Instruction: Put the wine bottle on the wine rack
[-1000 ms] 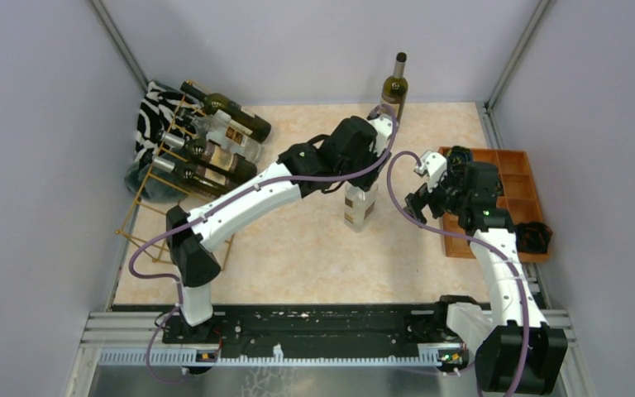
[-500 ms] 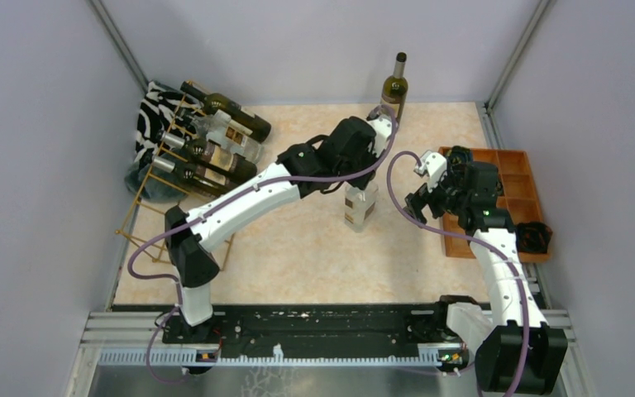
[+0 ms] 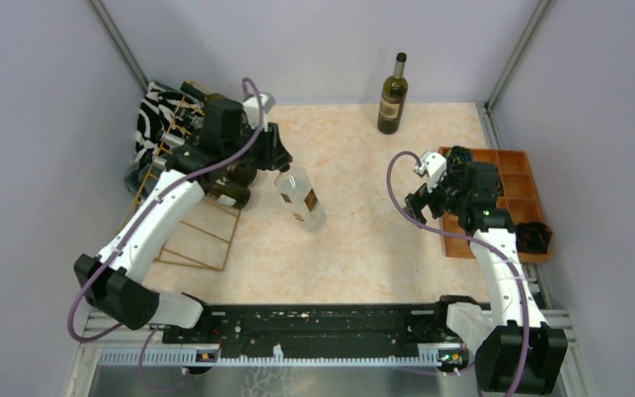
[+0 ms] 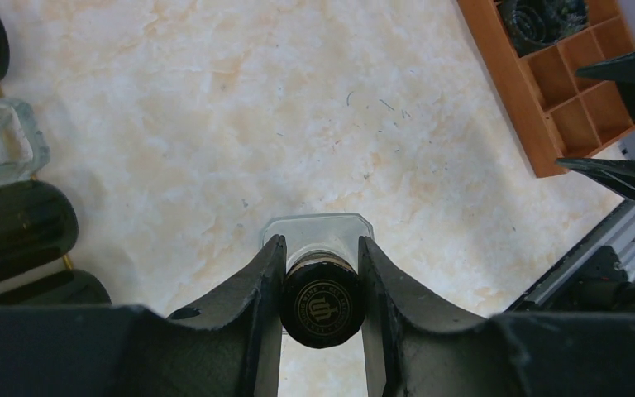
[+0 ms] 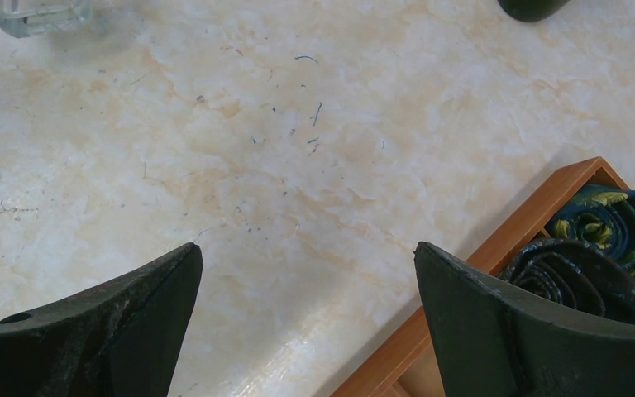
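Wine bottle [image 3: 301, 197], the clear one with the black cap, is in my left hand [image 4: 321, 246]: my fingers [image 4: 256, 285] are drawn in narrow on its neck just under the cap. Its body slants away below the hand, base toward the tabletop [image 3: 364, 248]; whether the base touches I cannot tell. So the pick-up looks done to me, and the placing is not.

The wine rack [image 3: 212, 233] stands just beside my left hand, on the side away from my right hand. Other bottles [image 4: 16, 227] lie in its upper cells, and the lower cells look free from above. What is left, as I judge it, is to lay this bottle in a free cell and let go.

My right hand [image 3: 420, 203] hangs spread wide, holding nothing, well apart from the bottle and near the wooden tray [image 3: 529, 178]
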Robot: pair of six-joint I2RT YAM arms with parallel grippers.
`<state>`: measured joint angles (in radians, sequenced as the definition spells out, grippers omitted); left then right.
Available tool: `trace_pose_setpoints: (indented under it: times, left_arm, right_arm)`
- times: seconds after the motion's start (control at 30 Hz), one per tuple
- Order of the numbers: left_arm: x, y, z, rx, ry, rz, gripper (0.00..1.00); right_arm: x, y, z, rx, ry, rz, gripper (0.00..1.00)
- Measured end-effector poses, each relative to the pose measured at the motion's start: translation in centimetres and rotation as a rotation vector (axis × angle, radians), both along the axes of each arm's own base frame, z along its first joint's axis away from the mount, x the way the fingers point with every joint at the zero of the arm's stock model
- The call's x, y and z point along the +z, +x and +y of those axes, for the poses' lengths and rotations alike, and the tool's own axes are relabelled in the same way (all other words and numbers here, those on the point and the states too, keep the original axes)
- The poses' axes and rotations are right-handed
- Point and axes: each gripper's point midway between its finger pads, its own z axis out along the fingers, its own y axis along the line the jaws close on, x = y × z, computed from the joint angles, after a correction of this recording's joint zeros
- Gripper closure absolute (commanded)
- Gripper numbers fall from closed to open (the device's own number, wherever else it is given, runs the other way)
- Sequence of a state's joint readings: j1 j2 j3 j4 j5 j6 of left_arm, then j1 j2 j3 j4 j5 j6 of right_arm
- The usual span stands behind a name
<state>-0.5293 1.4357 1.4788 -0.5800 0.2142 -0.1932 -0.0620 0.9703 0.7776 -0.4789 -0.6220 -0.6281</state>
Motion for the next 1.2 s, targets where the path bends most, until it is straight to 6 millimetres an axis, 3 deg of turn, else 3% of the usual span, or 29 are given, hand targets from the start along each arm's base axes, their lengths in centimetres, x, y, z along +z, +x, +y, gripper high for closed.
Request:
trace_pose_setpoints:
  times: [0.07, 0.4, 0.67, 1.2]
  left_arm:
    - [0.3, -0.2, 2.2, 0.028, -0.041, 0.006, 1.0]
    - [3.2, -2.2, 8.6, 0.094, -0.205, -0.004, 1.0]
    - [1.4, -2.9, 13.8, 0.261, -0.136, 0.0, 1.0]
    - [-0.5, -3.9, 21.4, 0.495, 0.061, -0.002, 1.0]
  right_arm:
    - [0.0, 0.0, 0.0, 0.0, 0.0, 0.0, 0.02]
    - [0.0, 0.0, 0.1, 0.004, 0.003, 0.001, 0.02]
    - [-0.1, 0.0, 0.2, 0.008, 0.007, 0.005, 0.02]
    - [-0.2, 0.0, 0.3, 0.015, 0.012, 0.012, 0.02]
